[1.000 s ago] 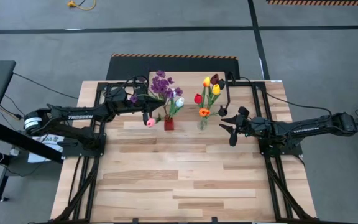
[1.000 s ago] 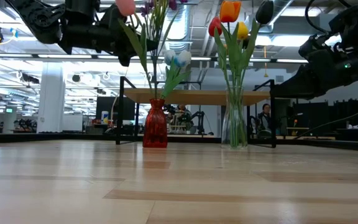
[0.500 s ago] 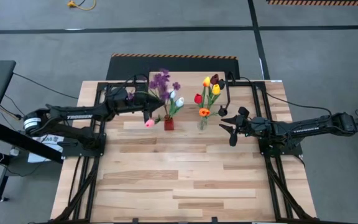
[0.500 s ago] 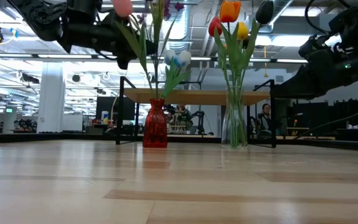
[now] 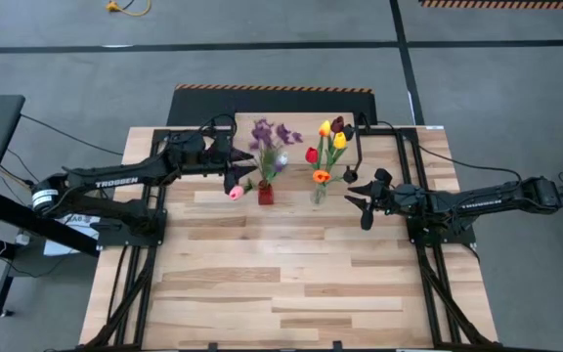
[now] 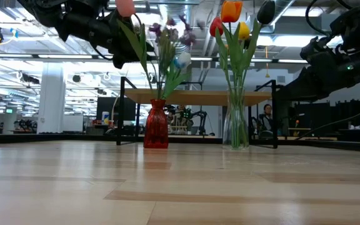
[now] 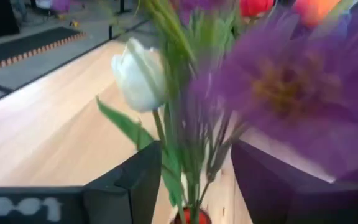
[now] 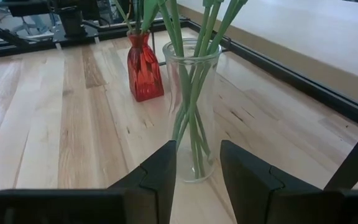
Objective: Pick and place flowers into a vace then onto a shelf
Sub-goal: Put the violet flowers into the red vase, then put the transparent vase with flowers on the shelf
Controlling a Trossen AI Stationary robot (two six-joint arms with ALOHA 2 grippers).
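The left gripper (image 5: 235,168) stands released, its fingers either side of the purple sprigs (image 5: 274,133) above the red vase (image 5: 265,194). The right gripper (image 5: 358,198) waits with jaws parted beside the glass vase (image 8: 192,112), empty.

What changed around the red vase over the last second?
The left gripper opened off the purple sprigs, which swung over toward the clear vase and now stand in the red vase. Both vases, the tulips and the right gripper stayed put.

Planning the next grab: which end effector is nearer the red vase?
Left. The left end effector sits just beside the red vase, up at its flowers. The right end effector waits beyond the clear glass vase.
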